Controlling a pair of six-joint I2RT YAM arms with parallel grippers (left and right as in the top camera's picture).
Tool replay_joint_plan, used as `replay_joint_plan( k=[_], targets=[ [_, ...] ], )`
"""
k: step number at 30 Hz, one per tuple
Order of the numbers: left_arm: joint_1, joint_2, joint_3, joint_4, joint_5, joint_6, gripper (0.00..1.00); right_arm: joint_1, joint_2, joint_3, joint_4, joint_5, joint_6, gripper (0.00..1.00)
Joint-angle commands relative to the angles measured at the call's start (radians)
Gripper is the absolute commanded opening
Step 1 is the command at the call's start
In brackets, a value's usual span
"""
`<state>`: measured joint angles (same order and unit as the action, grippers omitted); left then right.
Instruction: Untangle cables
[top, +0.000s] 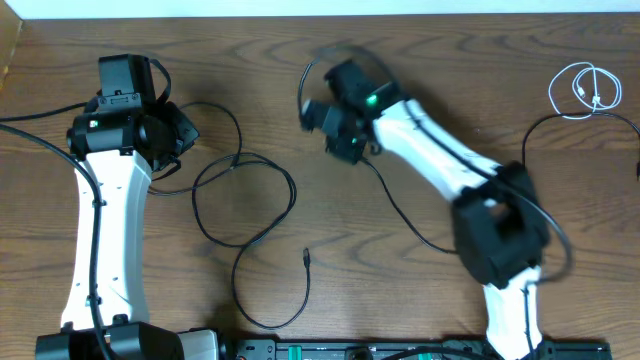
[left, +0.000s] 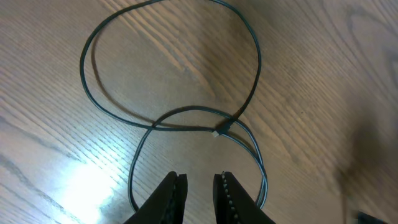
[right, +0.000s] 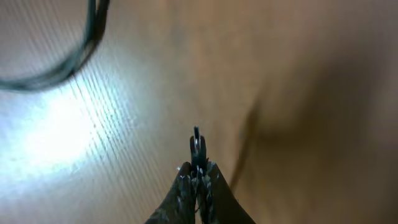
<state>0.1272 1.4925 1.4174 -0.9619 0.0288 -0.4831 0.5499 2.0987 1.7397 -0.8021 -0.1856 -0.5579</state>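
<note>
A thin black cable (top: 245, 195) lies in loose loops on the wooden table at centre left, one plug end (top: 306, 258) lying free. In the left wrist view the same cable (left: 174, 124) crosses itself just ahead of my left gripper (left: 200, 177), whose jaws stand slightly apart over bare wood. My left gripper (top: 188, 135) sits left of the loops. My right gripper (top: 314, 112) is at top centre, shut on a second black cable (top: 400, 215); its end (right: 196, 140) sticks out past the shut tips (right: 198, 167). A coiled white cord (top: 585, 90) lies far right.
Another thin black cable (top: 528, 135) curves by the right edge below the white cord. A thick black arm cable (top: 40, 120) runs in from the left. A dark equipment rail (top: 400, 350) lines the front edge. The table's back edge (top: 300, 14) runs well behind both grippers.
</note>
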Motion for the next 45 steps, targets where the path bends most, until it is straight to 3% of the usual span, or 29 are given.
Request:
replay_joint_plan(
  k=[1,8,13,16,21,29,30,31,32,33,38,45],
  targets=[
    [0.000,0.004,-0.002,-0.002,0.006,-0.009,0.21,-0.076,-0.174,0.046,-0.017,0.000,0.099,0.01],
    [0.000,0.004,-0.002,0.008,0.005,-0.009,0.21,-0.363,-0.391,0.047,0.093,0.003,0.212,0.01],
    [0.000,0.004,-0.002,0.029,0.006,-0.009,0.21,-0.653,-0.513,0.047,0.248,0.024,0.376,0.01],
    [0.000,0.004,-0.002,0.029,0.010,-0.009,0.21,-0.819,-0.536,0.047,0.280,0.024,0.385,0.01],
    [0.000,0.004,-0.002,0.029,0.016,-0.009,0.21,-1.054,-0.467,0.046,0.208,0.112,0.402,0.01],
    [0.000,0.004,-0.002,0.029,0.017,-0.009,0.21,-1.252,-0.189,0.046,0.117,0.288,0.542,0.01],
    [0.000,0.004,-0.002,0.028,0.017,-0.009,0.21,-1.262,-0.150,0.046,0.115,0.287,0.553,0.10],
    [0.000,0.004,-0.002,0.028,0.017,-0.009,0.21,-1.269,-0.118,0.046,0.111,0.288,0.571,0.31],
    [0.000,0.004,-0.002,0.029,0.017,-0.009,0.21,-1.273,-0.095,0.046,0.104,0.288,0.588,0.64],
    [0.000,0.004,-0.002,0.029,0.017,-0.009,0.21,-1.276,-0.079,0.046,0.094,0.286,0.597,0.71],
    [0.000,0.004,-0.002,0.029,0.017,-0.010,0.21,-1.267,-0.087,0.047,0.089,0.199,0.602,0.82],
    [0.000,0.004,-0.002,0.029,0.017,-0.009,0.21,-1.205,-0.209,0.047,0.093,-0.169,0.575,0.96]
  ],
)
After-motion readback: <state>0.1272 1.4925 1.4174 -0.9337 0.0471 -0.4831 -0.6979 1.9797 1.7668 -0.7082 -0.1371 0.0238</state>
